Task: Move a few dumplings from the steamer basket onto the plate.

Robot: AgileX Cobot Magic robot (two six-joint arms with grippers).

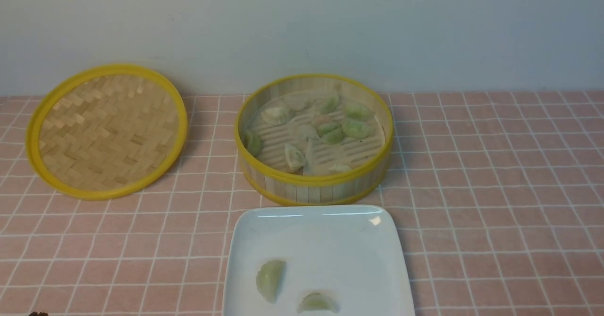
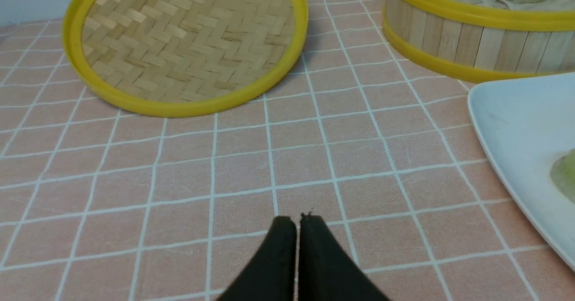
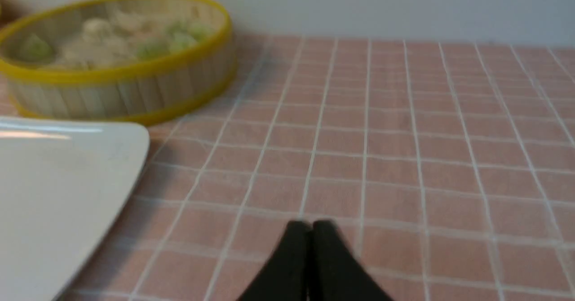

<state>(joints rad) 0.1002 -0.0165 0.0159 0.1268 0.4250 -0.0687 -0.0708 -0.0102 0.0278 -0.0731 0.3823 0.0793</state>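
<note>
The steamer basket (image 1: 314,184) stands at the table's middle back with several dumplings (image 1: 355,128) on its slatted floor. The white plate (image 1: 321,231) lies just in front of it and holds two pale green dumplings, one (image 1: 271,279) at the left and one (image 1: 317,303) at the front edge. My left gripper (image 2: 296,220) is shut and empty, low over the cloth left of the plate (image 2: 516,126). My right gripper (image 3: 311,223) is shut and empty over the cloth right of the plate (image 3: 54,175). Neither gripper shows in the front view.
The flat woven lid (image 1: 107,131) with a yellow rim lies at the back left, also in the left wrist view (image 2: 184,45). A pink checked cloth (image 1: 495,188) covers the table. A pale wall stands behind.
</note>
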